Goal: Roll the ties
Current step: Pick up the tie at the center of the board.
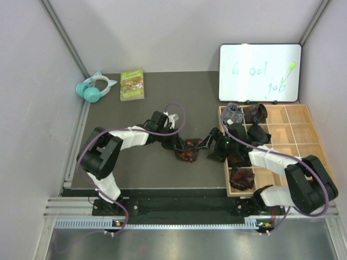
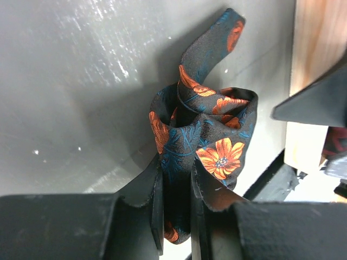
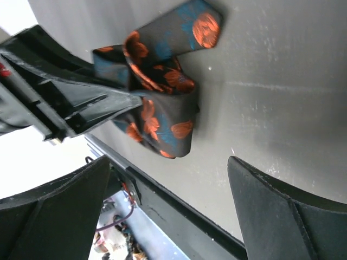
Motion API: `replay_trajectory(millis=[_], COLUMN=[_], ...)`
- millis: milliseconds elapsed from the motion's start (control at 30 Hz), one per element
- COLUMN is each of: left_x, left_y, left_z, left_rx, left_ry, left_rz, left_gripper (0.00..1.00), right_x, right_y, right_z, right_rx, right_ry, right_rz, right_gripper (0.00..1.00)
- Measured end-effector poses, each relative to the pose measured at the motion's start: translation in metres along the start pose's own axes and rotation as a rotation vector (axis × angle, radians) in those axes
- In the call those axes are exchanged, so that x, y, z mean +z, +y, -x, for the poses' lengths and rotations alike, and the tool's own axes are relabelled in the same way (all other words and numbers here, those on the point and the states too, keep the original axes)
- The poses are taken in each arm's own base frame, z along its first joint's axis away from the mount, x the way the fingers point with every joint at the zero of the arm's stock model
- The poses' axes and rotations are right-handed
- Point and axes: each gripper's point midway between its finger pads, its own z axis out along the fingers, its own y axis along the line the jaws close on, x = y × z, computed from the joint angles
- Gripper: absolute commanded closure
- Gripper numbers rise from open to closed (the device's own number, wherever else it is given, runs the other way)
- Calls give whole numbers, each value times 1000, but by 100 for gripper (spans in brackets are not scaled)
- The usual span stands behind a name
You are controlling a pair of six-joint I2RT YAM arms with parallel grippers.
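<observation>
White links (image 1: 134,138), black joints (image 1: 102,153), purple cables (image 1: 182,115), matte black end effector fingers (image 2: 143,187)

A tie (image 1: 188,152) is set at the centre of the table (image 1: 135,173), flanked by the left gripper (image 1: 180,147) at 9 o'clock and the right gripper (image 1: 206,147) at 3. Other ties (image 1: 242,177) are kept in a tray (image 1: 295,116) at 3 o'clock. Headphones (image 1: 95,87) and a book (image 1: 132,84) are placed at 11, a whiteboard (image 1: 260,73) at 1.

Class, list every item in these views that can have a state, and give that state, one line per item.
floral tie: loosely rolled, one end sticking out, gripped
left gripper: shut on the floral tie
right gripper: open, holding nothing
tray ties: rolled, sitting in compartments
wooden tray: partly filled
whiteboard: written on
book: closed, lying flat
</observation>
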Motion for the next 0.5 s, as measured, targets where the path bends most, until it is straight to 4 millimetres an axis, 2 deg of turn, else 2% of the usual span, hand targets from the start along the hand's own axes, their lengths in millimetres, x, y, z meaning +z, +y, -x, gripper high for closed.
replay_trajectory(millis=[100, 500], left_x=[-4, -24], left_y=[-5, -29], left_z=[1, 19], left_rx=[-20, -85], left_ry=[-7, -53], left_rz=[-8, -66], left_gripper=[100, 100], right_x=[4, 7], right_y=[0, 25], right_z=[-3, 3], right_rx=[16, 46], right_ry=[9, -16], right_rz=[12, 125], right_gripper=[9, 5])
